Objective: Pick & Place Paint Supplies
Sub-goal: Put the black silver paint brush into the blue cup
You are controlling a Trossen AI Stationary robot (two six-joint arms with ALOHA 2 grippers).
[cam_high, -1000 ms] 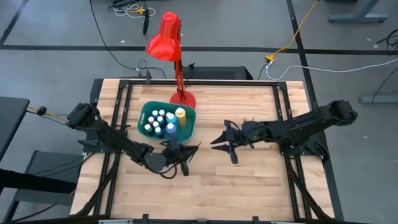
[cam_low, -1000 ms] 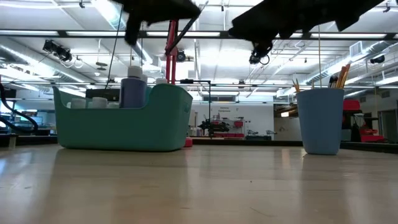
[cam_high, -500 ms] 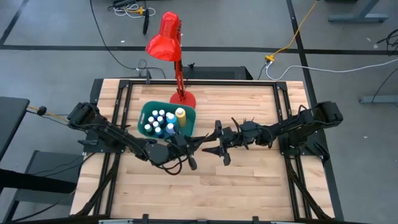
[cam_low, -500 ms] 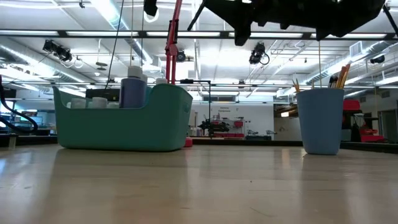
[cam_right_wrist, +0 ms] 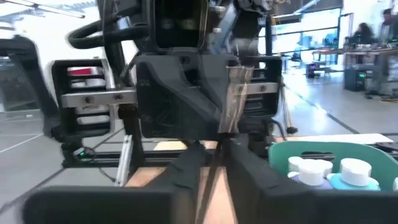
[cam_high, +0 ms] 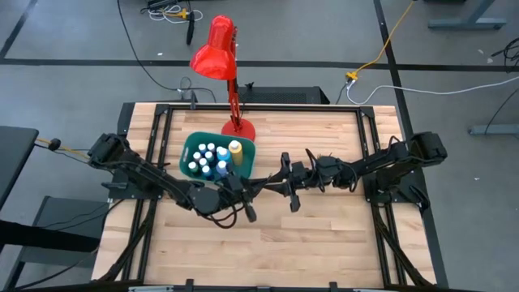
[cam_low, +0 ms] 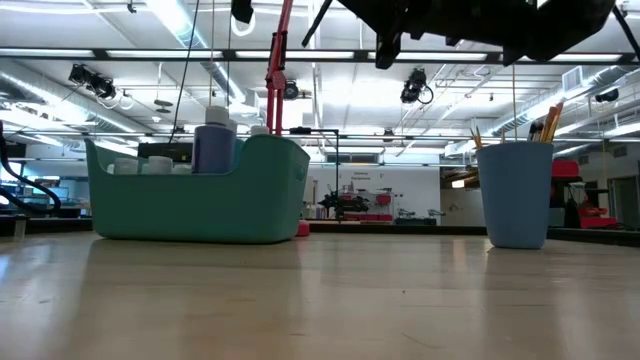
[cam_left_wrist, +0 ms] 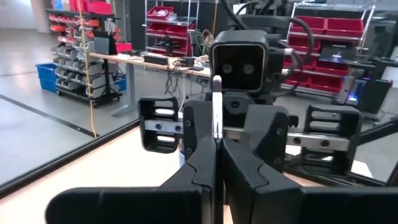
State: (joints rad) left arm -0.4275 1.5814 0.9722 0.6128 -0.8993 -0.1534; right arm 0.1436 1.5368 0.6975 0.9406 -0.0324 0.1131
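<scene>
both pincers pinch brush — mid-air

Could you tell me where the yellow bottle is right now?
In the high view, the yellow bottle stands in the teal bin's right corner, nearest the red lamp's base.

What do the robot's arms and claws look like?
Both arms are black and thin, built from jointed pieces. The left arm and right arm each end in a claw with two long, flat black fingers. Behind the right claw sits a boxy black camera block with two round holes, silver metal rails and looping black cables.
</scene>
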